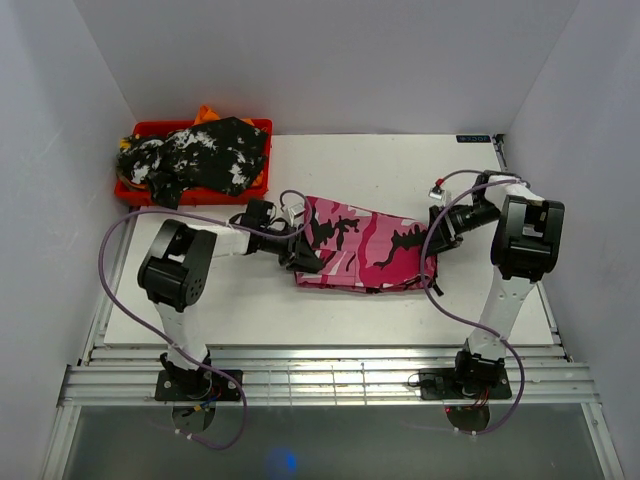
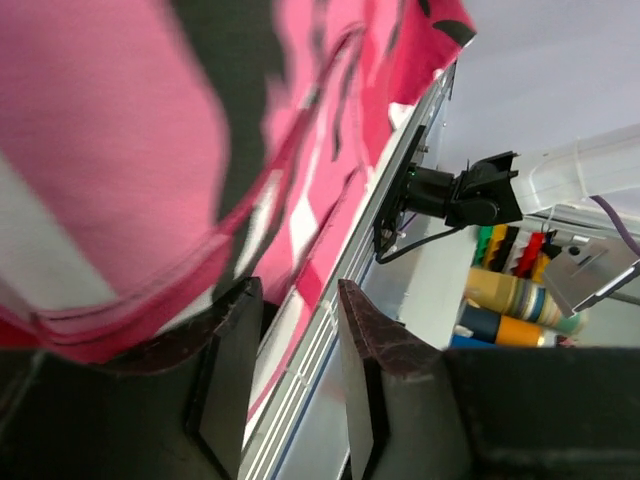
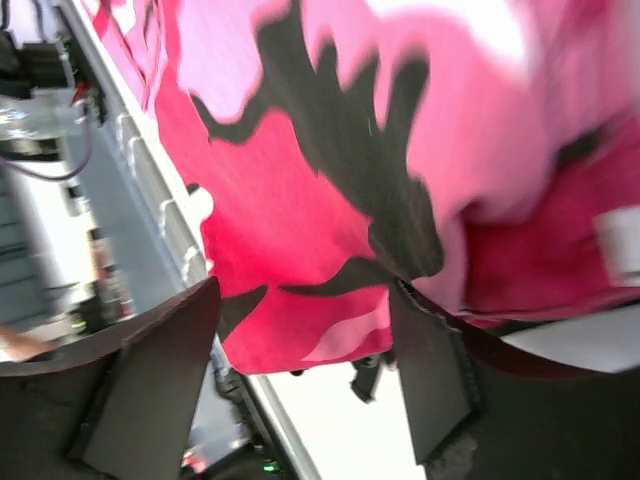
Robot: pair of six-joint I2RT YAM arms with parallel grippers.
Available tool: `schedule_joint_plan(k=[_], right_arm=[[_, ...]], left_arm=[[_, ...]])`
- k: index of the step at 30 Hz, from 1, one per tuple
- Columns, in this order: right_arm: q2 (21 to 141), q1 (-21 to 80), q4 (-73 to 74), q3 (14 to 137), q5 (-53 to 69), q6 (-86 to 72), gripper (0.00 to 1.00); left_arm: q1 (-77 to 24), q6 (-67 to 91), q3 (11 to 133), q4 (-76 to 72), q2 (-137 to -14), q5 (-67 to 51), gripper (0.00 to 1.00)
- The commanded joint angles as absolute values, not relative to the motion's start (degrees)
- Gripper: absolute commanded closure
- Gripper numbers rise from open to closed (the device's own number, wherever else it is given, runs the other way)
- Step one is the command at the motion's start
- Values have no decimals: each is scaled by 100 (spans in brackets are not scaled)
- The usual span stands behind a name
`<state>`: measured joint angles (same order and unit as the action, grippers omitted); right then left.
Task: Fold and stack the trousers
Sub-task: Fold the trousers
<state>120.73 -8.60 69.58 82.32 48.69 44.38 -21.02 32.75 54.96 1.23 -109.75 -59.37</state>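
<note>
The pink trousers (image 1: 365, 245) lay folded into a flat, roughly rectangular bundle at the middle of the table (image 1: 400, 165), closer to its near edge than to the back.

The left gripper (image 1: 300, 252) sat at the bundle's left edge, and the right gripper (image 1: 437, 232) at its right edge. In the left wrist view the trousers (image 2: 150, 150) filled the upper left, and a hem lay beneath one finger (image 2: 228, 380). The other finger (image 2: 365, 380) stood clear of the cloth. The jaws of the left gripper (image 2: 297, 300) were partly spread, with the table edge showing through the gap, so nothing was pinched.

In the right wrist view the fingers (image 3: 150, 380) of the right gripper (image 3: 300, 330) stood wide apart. The cloth (image 3: 330, 200) lay on the table below them without being squeezed.

A black-and-white mottled garment (image 1: 205, 155) was heaped in a red bin (image 1: 170, 125) at the table's back left corner, well apart from the pink pair. A bit of orange cloth (image 1: 205, 113) poked out behind it.
</note>
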Motion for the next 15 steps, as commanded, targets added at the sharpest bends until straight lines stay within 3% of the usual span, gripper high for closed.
schedule_joint_plan(k=[1,6,10,15], right_arm=[[11910,-861,7497,9174,4920,4880,25],[11838,-642,7471,9913,5746,4378,20],[12198,-545,6746,9801,5976,3781,27],[12568,-562,5415,9282,5652,2884,28]], left_arm=[[-2197,2814,6008,272,-10152,-5933,53],[-2188,3125,6951,-232,-10317,-5643,43],[-2145,3726,7285,-667,-10941,-5581,42],[-1908,3999,7743,-1045,-12101,-5309,42]])
